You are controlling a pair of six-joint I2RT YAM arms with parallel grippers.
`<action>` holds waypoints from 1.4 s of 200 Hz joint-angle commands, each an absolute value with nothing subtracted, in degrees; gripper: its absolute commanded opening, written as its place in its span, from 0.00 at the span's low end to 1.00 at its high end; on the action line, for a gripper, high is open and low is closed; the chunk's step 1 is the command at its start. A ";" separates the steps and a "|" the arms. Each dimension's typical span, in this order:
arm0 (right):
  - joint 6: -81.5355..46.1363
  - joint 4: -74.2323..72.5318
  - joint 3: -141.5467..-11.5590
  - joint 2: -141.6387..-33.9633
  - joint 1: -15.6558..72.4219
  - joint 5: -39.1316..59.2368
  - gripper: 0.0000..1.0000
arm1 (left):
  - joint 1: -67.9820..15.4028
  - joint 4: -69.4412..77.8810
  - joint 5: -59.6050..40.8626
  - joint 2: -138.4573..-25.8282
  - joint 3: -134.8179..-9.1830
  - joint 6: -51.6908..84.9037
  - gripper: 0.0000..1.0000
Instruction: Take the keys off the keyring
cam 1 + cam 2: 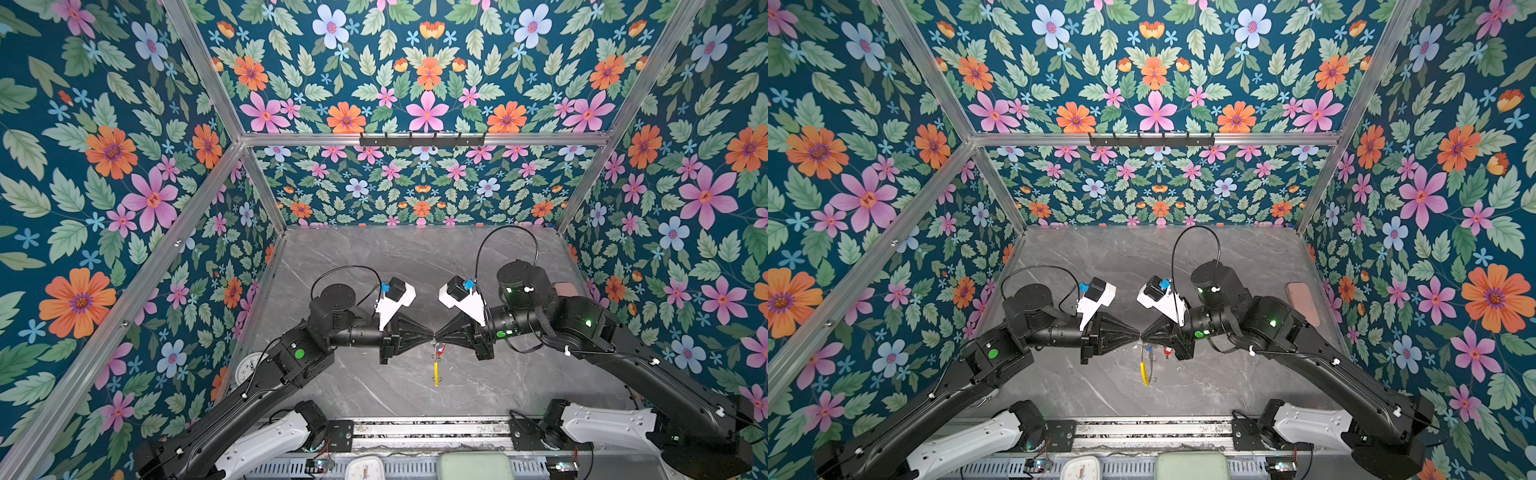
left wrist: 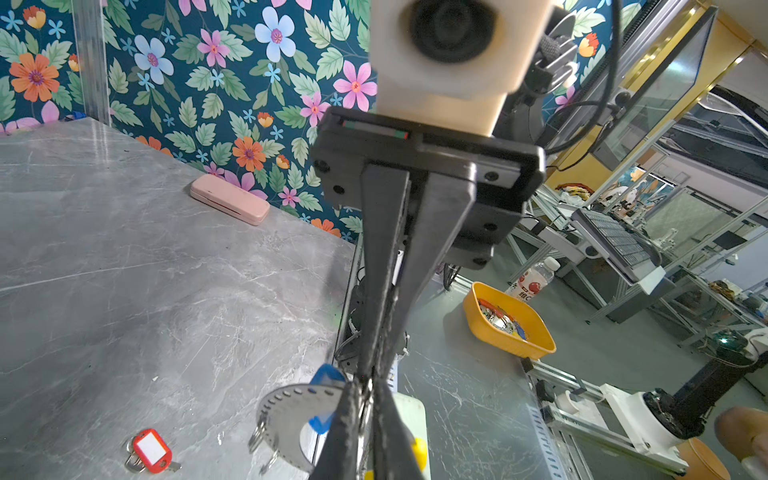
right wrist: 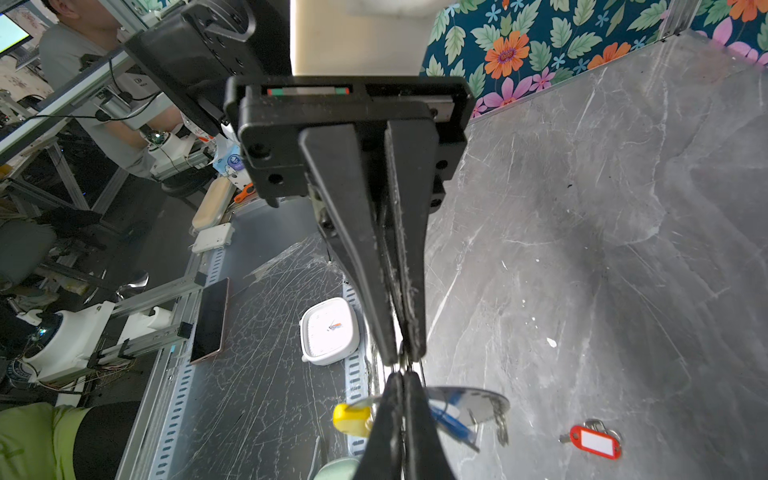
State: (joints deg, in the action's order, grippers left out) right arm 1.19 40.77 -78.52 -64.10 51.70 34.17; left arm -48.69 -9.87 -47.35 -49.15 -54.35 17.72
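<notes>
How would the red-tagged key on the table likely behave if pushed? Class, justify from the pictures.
The red-tagged key lies flat on the smooth table, so it probably slides, not rolls. Its metal parts look loosely linked, so it may swivel.

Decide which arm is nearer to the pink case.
Right. The right arm passes close beside the pink case; the left arm is on the opposite side, well away.

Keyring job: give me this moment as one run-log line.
left gripper: shut on keyring | right gripper: shut on keyring, midair | red-tagged key: off, on table | blue-tagged key: hanging at keyring
</notes>
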 commanded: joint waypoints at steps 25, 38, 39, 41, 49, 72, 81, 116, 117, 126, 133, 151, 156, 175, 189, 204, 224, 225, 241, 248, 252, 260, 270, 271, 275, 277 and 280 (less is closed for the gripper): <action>-0.66 33.86 -77.36 -63.28 52.09 32.37 0.00 | -48.74 -7.13 -49.34 -48.87 -54.25 17.68 0.12; -0.84 32.94 -77.19 -63.19 52.23 32.17 0.00 | -48.69 -6.85 -49.39 -48.87 -54.12 17.81 0.15; -0.86 32.91 -77.22 -63.24 52.26 32.17 0.00 | -48.69 -6.81 -49.39 -48.91 -54.13 17.83 0.15; -0.81 32.86 -77.20 -63.27 52.29 32.17 0.00 | -48.74 -6.78 -49.42 -48.94 -54.14 17.82 0.15; -0.84 32.56 -77.30 -63.35 52.37 32.17 0.00 | -48.70 -6.77 -49.48 -48.96 -54.14 17.82 0.15; -1.38 31.09 -76.75 -63.28 52.47 32.07 0.00 | -48.73 -6.64 -49.57 -48.89 -54.01 17.76 0.04; -1.60 30.45 -76.47 -63.37 52.49 32.51 0.00 | -48.70 -6.26 -49.42 -48.74 -53.88 17.78 0.00; -1.99 27.83 -75.20 -62.62 52.82 32.07 0.00 | -48.74 -3.92 -48.59 -47.40 -52.52 17.49 0.00; -1.96 27.76 -75.18 -62.55 52.82 32.07 0.02 | -48.71 -3.89 -48.60 -47.34 -52.49 17.40 0.00; -1.89 26.91 -74.45 -61.66 52.79 31.51 0.20 | -48.69 -3.62 -48.45 -46.85 -52.38 17.06 0.00; -1.86 25.96 -73.35 -60.64 52.82 30.05 0.31 | -48.69 -3.03 -48.28 -46.36 -52.15 16.97 0.00; -1.93 22.59 -69.56 -57.78 52.81 27.21 0.46 | -48.69 -0.70 -48.28 -44.84 -51.15 17.16 0.00; -1.96 21.56 -68.36 -57.15 52.82 27.48 0.48 | -48.69 0.18 -48.40 -44.42 -50.79 17.48 0.00; -1.91 17.76 -63.99 -55.70 52.78 30.06 0.52 | -48.70 2.56 -48.80 -43.38 -49.82 18.14 0.00; -1.40 15.96 -61.64 -55.20 52.79 32.00 0.55 | -48.69 3.52 -49.67 -43.17 -49.66 18.47 0.00; -1.29 14.50 -60.25 -54.99 52.82 35.61 0.57 | -48.69 3.61 -49.55 -42.99 -49.59 18.57 0.00; -1.69 13.46 -59.51 -55.18 52.82 37.10 0.58 | -48.70 4.07 -49.46 -42.76 -49.32 18.89 0.00; -1.68 13.50 -59.55 -55.23 52.82 37.09 0.58 | -48.74 4.10 -49.47 -42.74 -49.31 18.89 0.00; -1.80 13.27 -59.46 -55.80 52.82 36.58 0.56 | -48.71 5.04 -49.67 -42.71 -49.00 19.55 0.00; -1.90 13.08 -59.50 -56.07 52.81 36.43 0.54 | -48.76 5.18 -49.83 -42.80 -48.96 19.68 0.00; -2.01 12.95 -59.50 -56.20 52.82 36.51 0.54 | -48.70 5.19 -49.71 -42.80 -48.96 19.69 0.00; -2.13 12.75 -59.60 -56.40 52.82 36.73 0.50 | -48.70 5.19 -49.50 -42.80 -48.90 19.77 0.00; -2.21 12.80 -59.84 -56.60 52.78 36.82 0.45 | -48.71 5.03 -48.81 -42.64 -48.71 19.78 0.00; -2.21 12.80 -59.84 -56.60 52.78 36.82 0.45 | -48.75 5.02 -48.71 -42.64 -48.70 19.78 0.00; -2.20 12.81 -59.84 -56.54 52.82 36.94 0.42 | -48.74 4.96 -48.35 -42.56 -48.69 19.80 0.00; -2.20 12.80 -59.85 -56.52 52.82 36.99 0.40 | -48.70 4.93 -48.14 -42.54 -48.69 19.74 0.00; -2.24 12.77 -59.88 -56.51 52.81 37.07 0.38 | -48.70 4.85 -47.82 -42.50 -48.65 19.69 0.00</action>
